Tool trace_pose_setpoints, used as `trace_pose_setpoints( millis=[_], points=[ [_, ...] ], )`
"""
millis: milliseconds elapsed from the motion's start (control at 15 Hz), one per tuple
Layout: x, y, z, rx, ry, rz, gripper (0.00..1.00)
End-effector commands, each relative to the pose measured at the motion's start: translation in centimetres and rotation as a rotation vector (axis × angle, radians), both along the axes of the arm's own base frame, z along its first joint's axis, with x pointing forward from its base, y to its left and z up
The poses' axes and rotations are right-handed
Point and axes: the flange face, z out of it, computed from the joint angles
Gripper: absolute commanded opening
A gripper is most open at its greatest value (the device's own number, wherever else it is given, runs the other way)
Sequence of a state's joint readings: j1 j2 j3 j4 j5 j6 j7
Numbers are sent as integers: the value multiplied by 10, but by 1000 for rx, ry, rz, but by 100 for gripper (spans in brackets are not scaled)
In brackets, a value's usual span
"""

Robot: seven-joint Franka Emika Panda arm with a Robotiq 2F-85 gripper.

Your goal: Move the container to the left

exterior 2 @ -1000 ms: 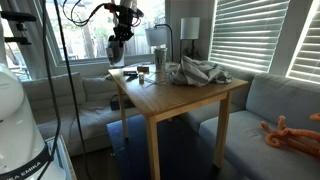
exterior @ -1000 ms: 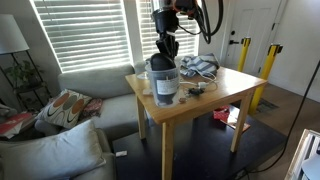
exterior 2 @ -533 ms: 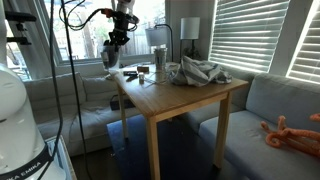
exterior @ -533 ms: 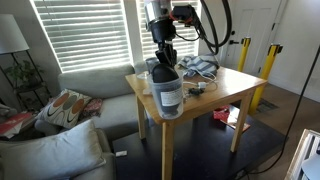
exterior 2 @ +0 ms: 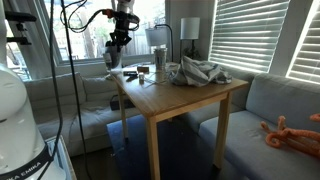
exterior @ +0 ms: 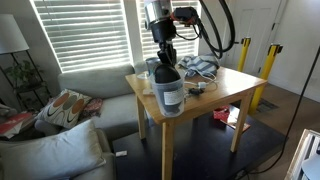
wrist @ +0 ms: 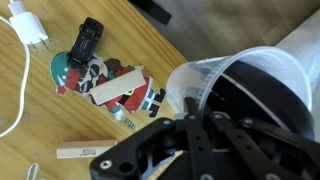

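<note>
The gripper [exterior: 165, 58] held its jaws clamped on the open rim of the container [exterior: 168, 92], a tall, stiff plastic jar, likely light and slippery.

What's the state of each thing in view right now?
container, upright, gripped at its top
hand, shut on container
slim cylinder, upright on table, untouched
cloth, crumpled on table
charger, lying loose on table
blinds, down
</note>
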State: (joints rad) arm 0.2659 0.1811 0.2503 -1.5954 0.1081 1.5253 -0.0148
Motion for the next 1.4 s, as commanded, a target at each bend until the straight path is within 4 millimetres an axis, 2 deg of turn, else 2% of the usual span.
trace_pose_setpoints(
  millis=[0, 400, 467, 533, 600, 667, 933, 1200, 1333],
  points=[
    [-1, 6, 2, 14, -46, 61, 1],
    [3, 9, -2, 47, -67, 102, 1],
    [4, 9, -3, 49, -68, 103, 6],
    [4, 9, -3, 51, -66, 105, 32],
    [3, 8, -3, 48, -67, 107, 32],
    [3, 8, -3, 47, -68, 108, 36],
    [-2, 3, 3, 35, -84, 101, 63],
    [-9, -3, 19, 30, -118, 93, 92],
    [-15, -6, 28, 27, -135, 88, 100]
  ],
)
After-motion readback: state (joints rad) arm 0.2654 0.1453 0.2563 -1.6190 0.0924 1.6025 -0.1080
